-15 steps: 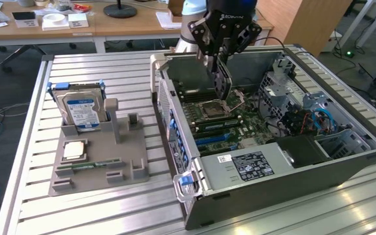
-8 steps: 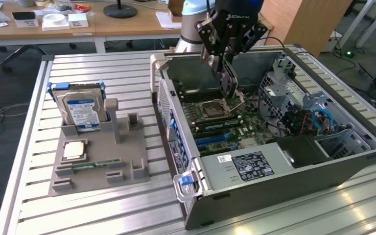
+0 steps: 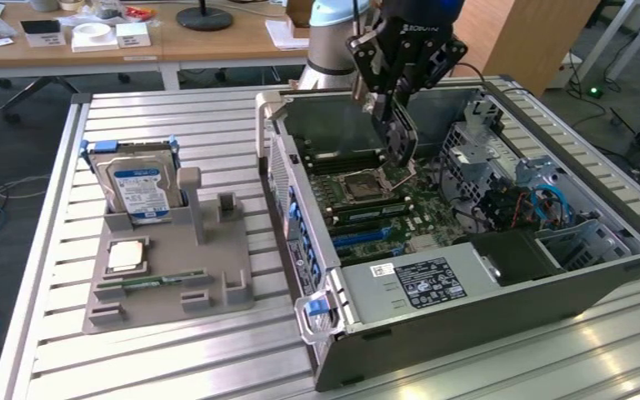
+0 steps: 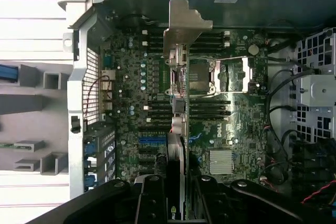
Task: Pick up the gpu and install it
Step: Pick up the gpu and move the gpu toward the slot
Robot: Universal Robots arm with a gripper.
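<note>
While it is hanging over the motherboard (image 3: 387, 212) inside the case (image 3: 465, 308), the gripper (image 3: 392, 115) is clamping the gpu (image 3: 403, 154) edgewise.

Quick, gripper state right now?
Gripper: closed on the gpu, holding it over the motherboard.

Holding the gpu (image 3: 402, 150) on edge in the gripper (image 3: 387, 112), over the motherboard (image 3: 376, 208) inside the open case (image 3: 498, 308). Resting on the desk (image 3: 164, 117), with the holder tray (image 3: 220, 283) lying beside the case on the exterior view's left and the hard drive (image 3: 140, 187) standing upright in the tray's far end.
</note>
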